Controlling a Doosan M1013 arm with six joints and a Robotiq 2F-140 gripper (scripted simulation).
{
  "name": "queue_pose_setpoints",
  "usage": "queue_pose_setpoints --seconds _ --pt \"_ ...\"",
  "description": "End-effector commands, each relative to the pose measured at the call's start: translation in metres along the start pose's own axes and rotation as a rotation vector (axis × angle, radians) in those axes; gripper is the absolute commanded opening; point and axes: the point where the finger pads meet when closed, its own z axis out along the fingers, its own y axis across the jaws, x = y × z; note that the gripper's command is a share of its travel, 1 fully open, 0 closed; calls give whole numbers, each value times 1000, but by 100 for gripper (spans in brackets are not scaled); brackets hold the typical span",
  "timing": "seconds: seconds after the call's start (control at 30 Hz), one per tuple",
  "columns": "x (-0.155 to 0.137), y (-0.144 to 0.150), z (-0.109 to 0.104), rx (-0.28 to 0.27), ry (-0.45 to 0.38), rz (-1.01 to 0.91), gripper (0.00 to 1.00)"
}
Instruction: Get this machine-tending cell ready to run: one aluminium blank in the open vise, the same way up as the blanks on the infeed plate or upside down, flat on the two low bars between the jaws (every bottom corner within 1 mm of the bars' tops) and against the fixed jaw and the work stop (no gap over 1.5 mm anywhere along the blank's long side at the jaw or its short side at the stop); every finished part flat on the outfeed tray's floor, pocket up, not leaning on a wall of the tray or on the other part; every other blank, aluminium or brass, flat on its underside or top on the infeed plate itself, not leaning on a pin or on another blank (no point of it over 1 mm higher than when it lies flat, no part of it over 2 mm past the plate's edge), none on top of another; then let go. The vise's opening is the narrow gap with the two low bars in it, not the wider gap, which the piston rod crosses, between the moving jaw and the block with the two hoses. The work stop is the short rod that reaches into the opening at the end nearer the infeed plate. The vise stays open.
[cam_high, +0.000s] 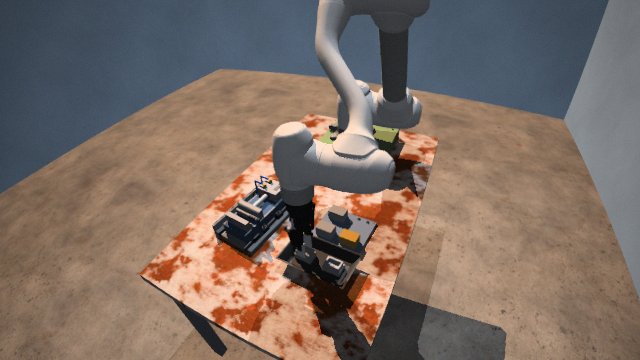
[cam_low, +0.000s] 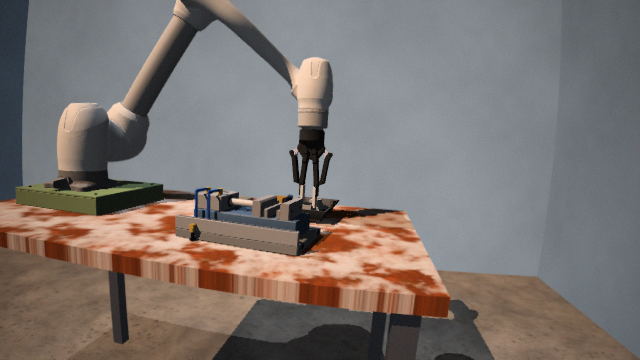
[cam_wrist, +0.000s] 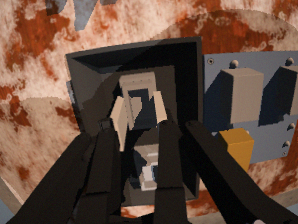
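Note:
My gripper (cam_high: 305, 250) (cam_low: 308, 200) (cam_wrist: 140, 104) points down over the outfeed tray (cam_high: 286, 251) (cam_wrist: 85, 75). It is shut on a grey finished part (cam_wrist: 137, 81), one fingertip on each long side, with the dark pocket facing up. I cannot tell whether its underside touches the tray floor. The other finished part (cam_high: 334, 265) (cam_wrist: 147, 150) is in the same tray, pocket up, partly hidden by a finger in the wrist view. The vise (cam_high: 250, 240) (cam_low: 240, 235) stands open; I see no blank in its opening, though its bars are hidden.
The infeed plate (cam_high: 362, 227) (cam_wrist: 270, 140) beside the tray carries two aluminium blanks (cam_high: 338, 214) (cam_high: 326, 230) (cam_wrist: 242, 95) and a brass blank (cam_high: 349, 238) (cam_wrist: 236, 142). Pins stand by them. The tray's raised walls surround the fingertips. Two blue hoses (cam_low: 202, 202) rise at the vise's far end.

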Motion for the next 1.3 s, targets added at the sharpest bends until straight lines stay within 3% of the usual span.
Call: queue_pose_setpoints --seconds 0.0,0.3,0.33,1.27 --pt "3 1 4 -3 1 1 0" --pt "3 1 4 -3 1 1 0" --pt "3 1 4 -3 1 1 40" --pt "3 1 4 -3 1 1 40"
